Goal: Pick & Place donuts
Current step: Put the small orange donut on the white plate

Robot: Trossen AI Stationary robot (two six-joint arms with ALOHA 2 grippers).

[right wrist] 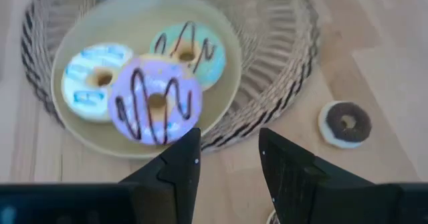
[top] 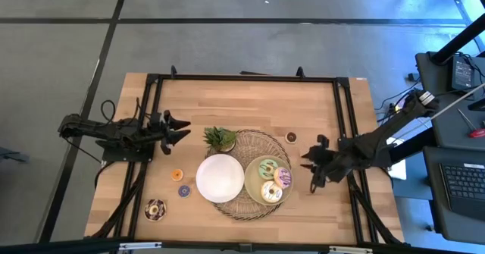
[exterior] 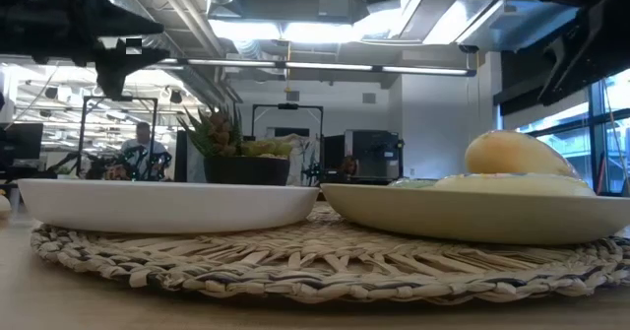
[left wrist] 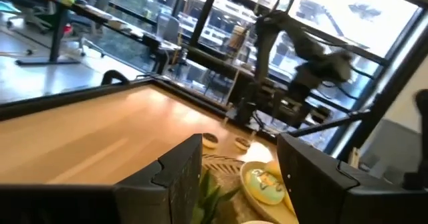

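A pale-green plate (top: 258, 180) on a woven mat carries three donuts: green (top: 267, 168), purple-pink with dark drizzle (top: 283, 177) and white-yellow (top: 271, 192). In the right wrist view they show as green (right wrist: 190, 53), purple-pink (right wrist: 155, 100) and white-yellow (right wrist: 97, 80). Loose on the wood lie a mini brown donut (top: 291, 137), a mini orange one (top: 177, 175), a mini purple one (top: 183, 190) and a chocolate sprinkled one (top: 155, 209). My right gripper (top: 312, 168) hovers open just right of the plate, and it appears again (right wrist: 229, 136). My left gripper (top: 180, 129) is open, left of the plant.
A white plate (top: 220, 178) sits on the woven mat (top: 254, 144) beside the pale-green one. A small green spiky plant (top: 220, 139) stands at the mat's far left rim. A black frame (top: 242, 78) borders the table. Bare wood lies toward the far edge.
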